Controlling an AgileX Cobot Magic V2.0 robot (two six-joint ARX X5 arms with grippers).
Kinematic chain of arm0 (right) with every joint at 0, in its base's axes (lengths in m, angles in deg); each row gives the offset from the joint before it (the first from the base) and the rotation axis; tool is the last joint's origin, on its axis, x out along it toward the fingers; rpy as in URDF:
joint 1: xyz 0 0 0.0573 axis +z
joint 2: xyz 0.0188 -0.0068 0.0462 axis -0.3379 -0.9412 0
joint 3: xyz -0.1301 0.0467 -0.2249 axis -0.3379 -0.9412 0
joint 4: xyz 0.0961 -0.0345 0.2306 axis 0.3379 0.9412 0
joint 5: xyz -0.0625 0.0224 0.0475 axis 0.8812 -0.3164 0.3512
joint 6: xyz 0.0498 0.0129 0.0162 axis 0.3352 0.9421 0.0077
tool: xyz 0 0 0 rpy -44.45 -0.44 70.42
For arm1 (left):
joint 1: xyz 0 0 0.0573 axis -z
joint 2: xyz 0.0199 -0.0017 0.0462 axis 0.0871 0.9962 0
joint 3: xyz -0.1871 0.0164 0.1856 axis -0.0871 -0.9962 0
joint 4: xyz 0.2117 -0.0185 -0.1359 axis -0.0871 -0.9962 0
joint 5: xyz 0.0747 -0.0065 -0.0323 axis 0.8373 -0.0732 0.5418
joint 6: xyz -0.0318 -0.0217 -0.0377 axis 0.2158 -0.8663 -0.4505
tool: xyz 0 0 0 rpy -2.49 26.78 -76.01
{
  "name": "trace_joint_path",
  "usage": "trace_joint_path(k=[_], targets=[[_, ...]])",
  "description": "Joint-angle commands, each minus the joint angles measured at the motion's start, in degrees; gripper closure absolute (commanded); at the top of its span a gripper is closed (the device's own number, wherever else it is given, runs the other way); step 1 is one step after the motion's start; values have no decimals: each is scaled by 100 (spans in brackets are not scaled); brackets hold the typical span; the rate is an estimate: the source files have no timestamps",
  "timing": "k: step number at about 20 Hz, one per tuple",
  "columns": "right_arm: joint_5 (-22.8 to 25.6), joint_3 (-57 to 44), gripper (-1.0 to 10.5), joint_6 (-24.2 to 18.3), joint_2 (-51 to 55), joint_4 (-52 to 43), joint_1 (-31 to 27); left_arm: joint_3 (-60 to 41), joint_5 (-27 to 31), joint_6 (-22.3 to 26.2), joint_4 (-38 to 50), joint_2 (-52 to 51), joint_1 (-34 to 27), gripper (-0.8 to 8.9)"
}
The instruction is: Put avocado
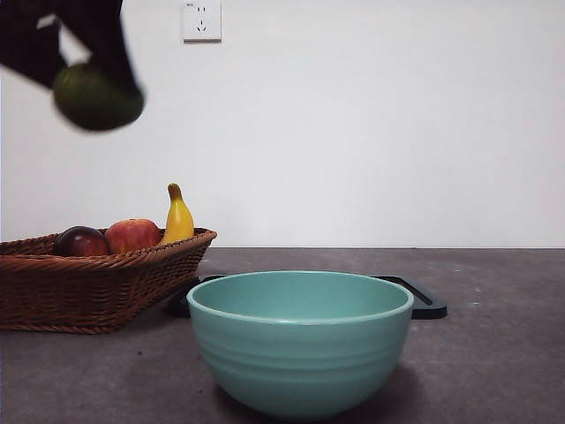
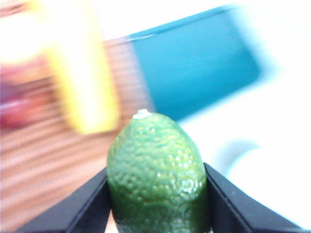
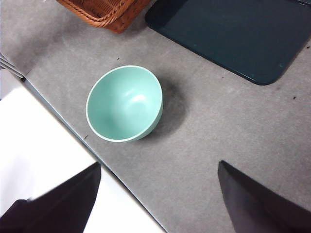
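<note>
The avocado point(image 2: 158, 170) is gripped between the two black jaws of the left tool point(image 2: 158, 204), stem end pointing away from the wrist, its pebbled green skin seen sharp in the left wrist view while everything beyond it is blurred. In the front view the same left tool point(image 1: 84, 66) is seen high above the counter point(image 1: 494, 353), with the avocado point(image 1: 97, 97) carried at its tip over the wicker basket point(image 1: 97, 287). Below the tool, a dark red-purple fruit point(image 1: 81, 241), a red apple point(image 1: 132, 234) and a banana point(image 1: 178, 216) are held in the basket. A mint-green bowl point(image 1: 300, 344) is set on the counter beside the basket, well below the held fruit and off to its side, with a dark flat tray point(image 1: 422, 300) lying behind it. A white wall socket point(image 1: 201, 19) is mounted on the wall; its small printed marking cannot be read. The right tool point(image 3: 158, 204) is held high above the counter with its jaws spread wide and nothing between them, the bowl point(image 3: 125, 103) and tray point(image 3: 233, 34) seen ahead of it. No brand names or labels are legible anywhere.
</note>
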State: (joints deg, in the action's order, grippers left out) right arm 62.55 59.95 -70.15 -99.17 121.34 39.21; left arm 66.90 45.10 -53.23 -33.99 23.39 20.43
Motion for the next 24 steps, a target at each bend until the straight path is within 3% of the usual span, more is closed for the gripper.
trace_joint_path(k=[1, 5, 10, 24], targets=[[0, 111, 561, 61, -35, -50, 28, 111, -133, -306, 22, 4, 586, 605], [0, 111, 561, 61, -35, -50, 28, 109, -129, -413, 221, 431, 1687, 606], [0, 111, 561, 61, -35, -50, 28, 109, -120, -393, 457, 1287, 2334, 606], [0, 111, 561, 61, -35, -50, 28, 109, 262, -205, 1060, 3143, 2791, 605]])
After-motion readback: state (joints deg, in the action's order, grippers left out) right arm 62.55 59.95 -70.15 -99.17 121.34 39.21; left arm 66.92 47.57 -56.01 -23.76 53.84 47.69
